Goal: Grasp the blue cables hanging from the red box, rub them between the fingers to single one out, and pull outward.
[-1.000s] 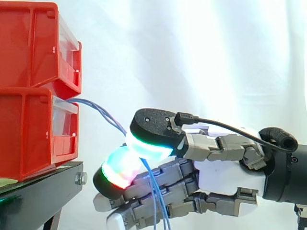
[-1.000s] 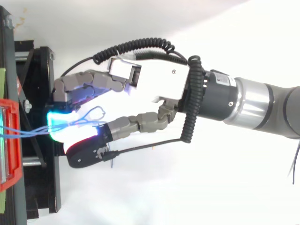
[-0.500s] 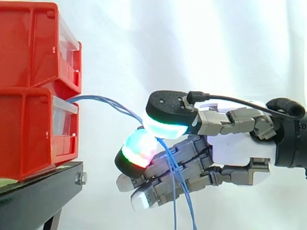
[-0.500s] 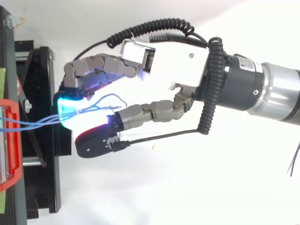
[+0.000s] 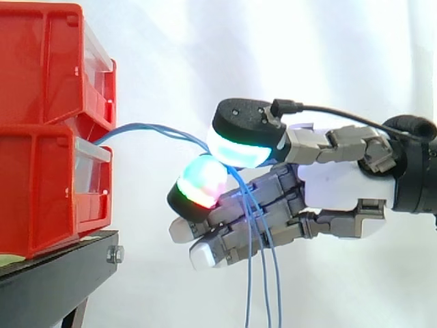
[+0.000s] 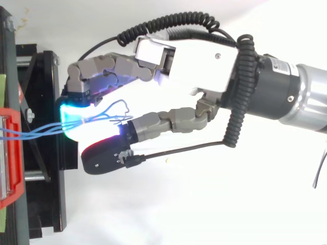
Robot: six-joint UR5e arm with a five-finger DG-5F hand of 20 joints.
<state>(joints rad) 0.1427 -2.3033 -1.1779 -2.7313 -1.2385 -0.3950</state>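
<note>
While my hand [image 5: 334, 195] pinches the blue cables [image 5: 147, 126] between thumb and finger pads, they arc out from the lower red bin [image 5: 41, 184]; hand's higher, farther out than a second ago.

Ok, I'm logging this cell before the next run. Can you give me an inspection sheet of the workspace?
surface: black metal stand, carrying the bins.
job's things: two stacked red plastic bins; thin blue cables leave the lower one's front.
clutter: nothing seen.
hand: robot hand, glowing pads pinching the thin blue cables.
cables: arch from the bin to the pads, then hang in loose strands below the hand.
surroundings: white curtain behind.
</note>
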